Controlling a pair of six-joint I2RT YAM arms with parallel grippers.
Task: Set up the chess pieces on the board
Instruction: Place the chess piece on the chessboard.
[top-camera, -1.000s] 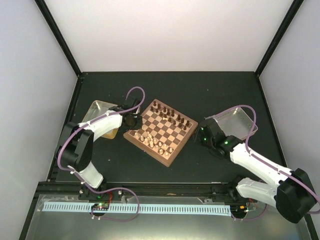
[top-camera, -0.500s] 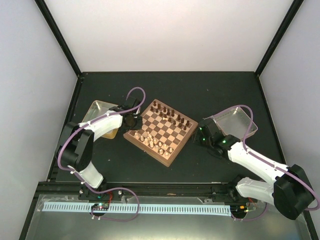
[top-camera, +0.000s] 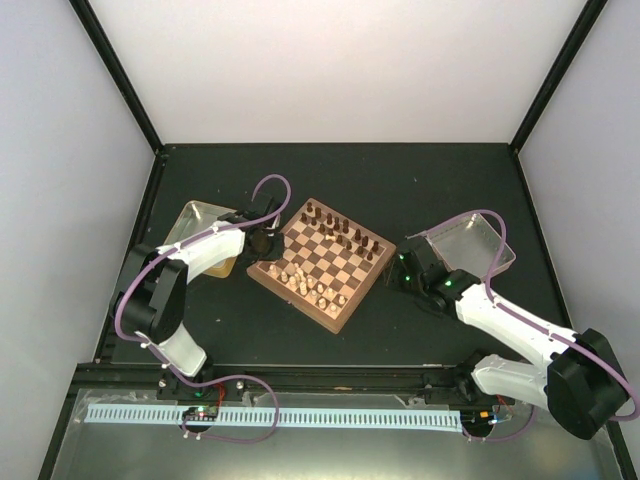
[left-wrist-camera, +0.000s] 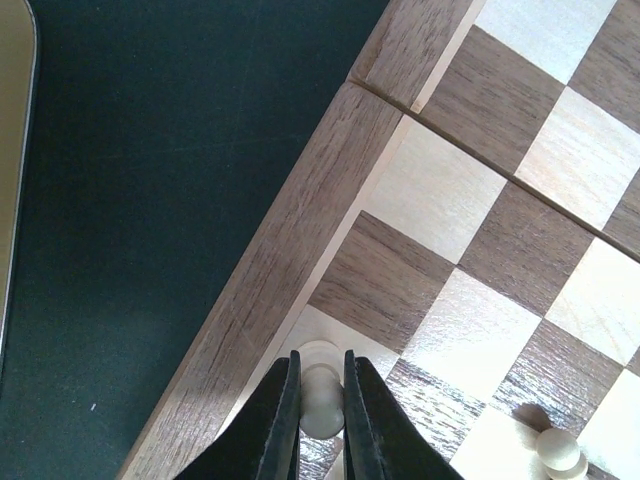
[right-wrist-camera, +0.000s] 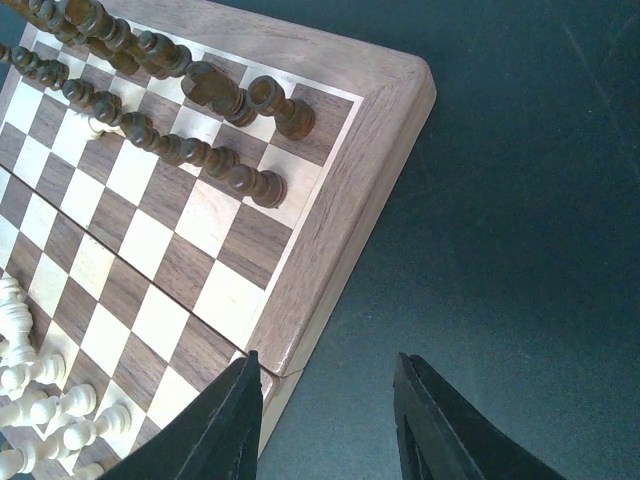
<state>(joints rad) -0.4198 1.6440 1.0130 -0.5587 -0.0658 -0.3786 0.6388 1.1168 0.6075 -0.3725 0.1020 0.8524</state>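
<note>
a rounded cream piece (left-wrist-camera: 321, 400) is clamped in the black left gripper (left-wrist-camera: 320, 372) on a pale edge square of the grained wooden board (left-wrist-camera: 285, 265). the right gripper (right-wrist-camera: 327, 375) is spread apart at the board's rim, near two rows of turned dark pieces (right-wrist-camera: 215, 88).

Black table (top-camera: 400, 180) holds board (top-camera: 335, 258), left tray (top-camera: 195, 225), right tray (top-camera: 475, 245)

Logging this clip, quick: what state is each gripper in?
Left gripper: closed on a pale piece.
Right gripper: open, holding nothing.
</note>
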